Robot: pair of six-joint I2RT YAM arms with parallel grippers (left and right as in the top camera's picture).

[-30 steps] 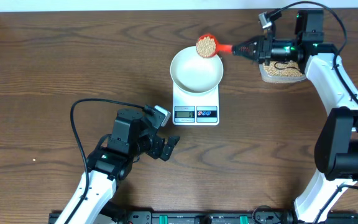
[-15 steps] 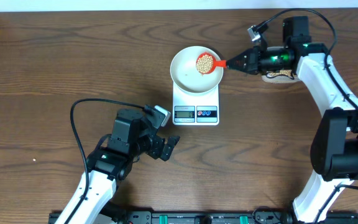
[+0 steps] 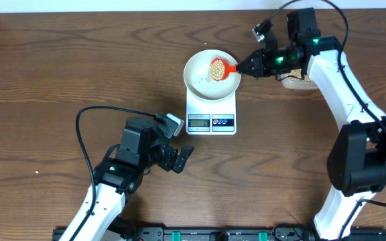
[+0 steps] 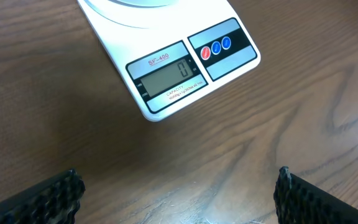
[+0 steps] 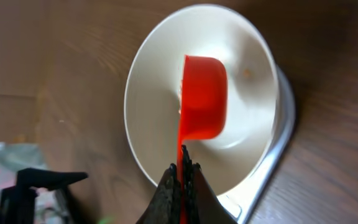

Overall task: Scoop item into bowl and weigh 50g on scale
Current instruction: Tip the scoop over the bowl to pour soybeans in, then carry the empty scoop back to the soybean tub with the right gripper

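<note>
Right claw clamps the red scoop, beans just left of it over the bowl. Left claw stands open, nearer than the scale.

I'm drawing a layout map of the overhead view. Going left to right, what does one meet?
Left arm's black open gripper → round white bowl → right arm's black gripper, shut on the red plastic scoop → plastic tub of beige beans.

A dark brown wood-grain surface runs up to a pale strip along its far edge, with a red scoop raised above it, a clear tub mostly hidden at far right, and a tiny white speck at left.
</note>
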